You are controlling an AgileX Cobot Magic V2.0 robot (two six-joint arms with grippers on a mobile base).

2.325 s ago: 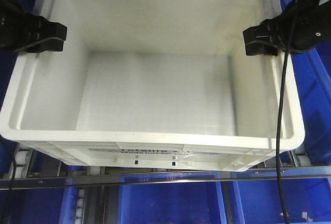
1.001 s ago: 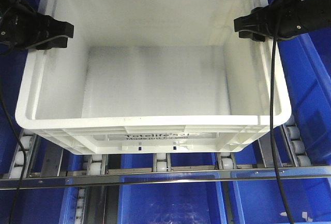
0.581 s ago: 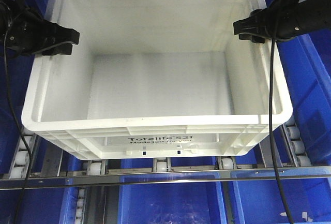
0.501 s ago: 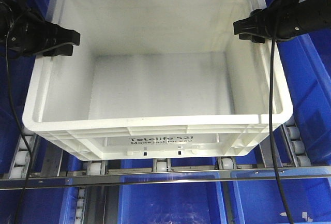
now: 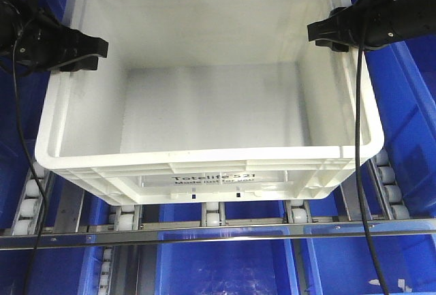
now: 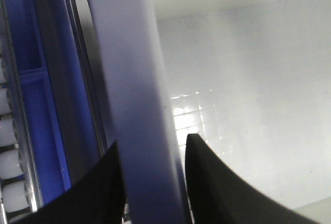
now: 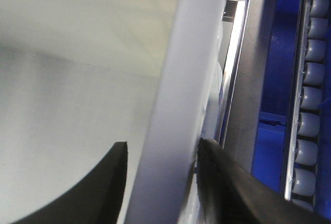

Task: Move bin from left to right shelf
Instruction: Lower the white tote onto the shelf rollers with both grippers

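Note:
The bin point(image 5: 204, 157), a large white tote with black print on its front, fills the middle of the front view and is empty. My left gripper point(image 5: 87, 48) is shut on its left side rim. My right gripper point(image 5: 325, 34) is shut on its right side rim. In the left wrist view the bin's rim point(image 6: 134, 105) runs between the black fingers point(image 6: 222, 188) of the left gripper point(image 6: 152, 182). The right wrist view shows the rim point(image 7: 191, 69) pinched the same way by my right gripper point(image 7: 163, 182). Whether the bin rests on the rollers or hangs just above them I cannot tell.
White rollers point(image 5: 212, 214) on metal rails lie under the bin's front, with a metal bar point(image 5: 218, 235) across below them. Blue bins sit on the lower level point(image 5: 225, 264) and to the right point(image 5: 409, 118). Black cables hang from both arms. More rollers point(image 7: 310, 100) run past the right rim.
The bin has shifted farther back between the two grippers. Both grippers stayed clamped on its side rims and moved with it.

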